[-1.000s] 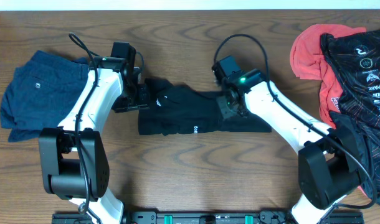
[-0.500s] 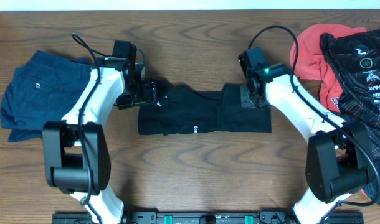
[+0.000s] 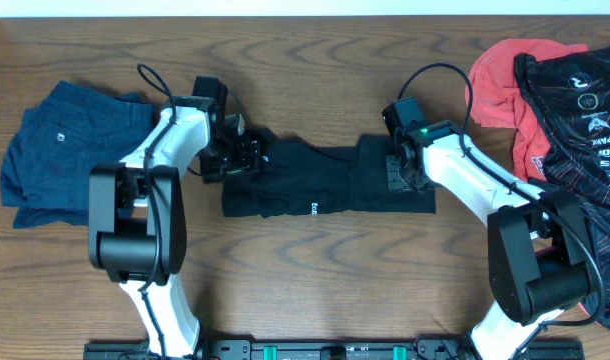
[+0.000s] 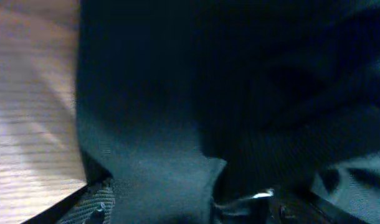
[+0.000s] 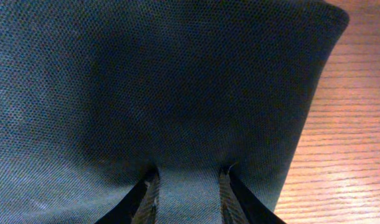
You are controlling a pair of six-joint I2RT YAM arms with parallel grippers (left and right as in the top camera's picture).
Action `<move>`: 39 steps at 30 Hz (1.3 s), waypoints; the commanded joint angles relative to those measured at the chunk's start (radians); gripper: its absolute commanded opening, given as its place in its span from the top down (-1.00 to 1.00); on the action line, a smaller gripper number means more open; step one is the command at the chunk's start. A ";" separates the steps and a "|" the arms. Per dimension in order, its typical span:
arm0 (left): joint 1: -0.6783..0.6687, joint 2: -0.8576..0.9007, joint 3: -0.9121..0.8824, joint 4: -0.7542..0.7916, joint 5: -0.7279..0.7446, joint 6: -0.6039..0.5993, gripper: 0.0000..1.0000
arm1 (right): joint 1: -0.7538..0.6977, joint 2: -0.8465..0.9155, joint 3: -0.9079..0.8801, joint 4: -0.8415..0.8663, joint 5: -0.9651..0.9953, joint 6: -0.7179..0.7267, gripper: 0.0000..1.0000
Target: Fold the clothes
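**Q:** Where do the trousers [image 3: 325, 185] lie, and which way do they run?

**A:** They lie at the middle of the wooden surface [image 3: 315, 290], folded into a flat black band. The long axis runs left to right, parallel to the surface's near edge. The right end is squared and doubled over in an extra layer, and the left end is rumpled. A small white logo mark [image 3: 314, 208] sits by the near edge, about mid-length.

**Q:** How do the pincers stand?

**A:** The left pincer [image 3: 247, 157] is at the band's left end, upon the fabric. Its wrist view is filled with dark cloth, but it is parted, not clamped. The right pincer [image 3: 398, 172] is at the right end, on the doubled layer. Its wrist view shows both fingers [image 5: 149, 198] parted over the fabric with nothing pinched between them, so it is part open.

**Q:** What surrounds the band?

**A:** To the left are navy shorts [image 3: 65, 150], well apart from the trousers. The left arm [image 3: 165, 140] crosses between the two and overlaps the shorts' right edge. At the far right is a red garment [image 3: 495, 85] with a black printed jersey [image 3: 585, 110] lying on it, both apart from the trousers. The right arm [image 3: 475, 180] reaches from the near right corner to the band's right end, and its base stands against the jersey.
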 commanded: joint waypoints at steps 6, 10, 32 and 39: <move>0.002 0.069 -0.016 -0.054 0.230 0.110 0.47 | -0.005 0.014 -0.006 0.012 0.002 0.014 0.38; 0.003 0.053 -0.015 -0.081 0.228 0.155 0.88 | -0.005 0.014 -0.006 0.019 0.001 0.014 0.38; 0.137 -0.194 0.011 -0.188 0.076 0.140 0.88 | -0.079 -0.017 0.018 0.056 -0.048 -0.067 0.44; 0.137 -0.198 0.013 -0.236 0.069 0.140 0.88 | -0.078 0.034 0.016 0.135 -0.052 -0.084 0.44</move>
